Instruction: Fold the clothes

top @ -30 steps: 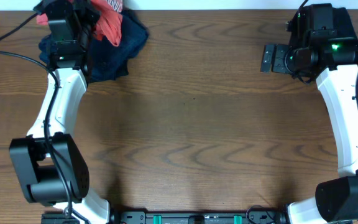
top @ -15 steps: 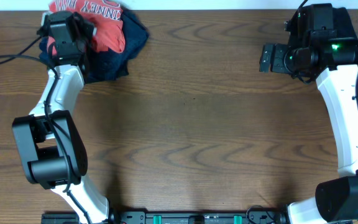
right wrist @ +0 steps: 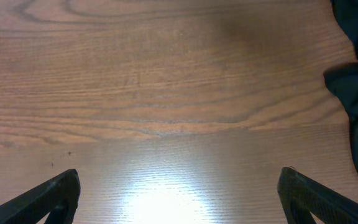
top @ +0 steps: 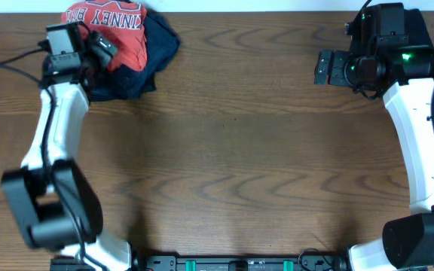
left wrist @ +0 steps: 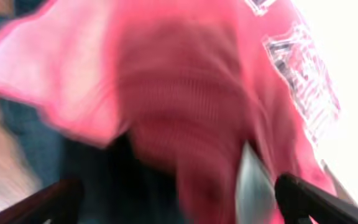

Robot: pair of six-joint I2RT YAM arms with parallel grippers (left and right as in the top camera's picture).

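Overhead: a coral-red T-shirt (top: 113,26) lies bunched at the table's (top: 232,150) 11 o'clock corner, on top of a navy garment (top: 148,64).
The left gripper (top: 100,47) is at the shirt's 8 o'clock edge. The blurred left wrist view shows its jaws spread wide, with red cloth filling the frame ahead. The right gripper (top: 324,69), toward 1 o'clock, is equally wide over the wood, and a dark cloth (right wrist: 353,81) sits at 3 o'clock in its view.
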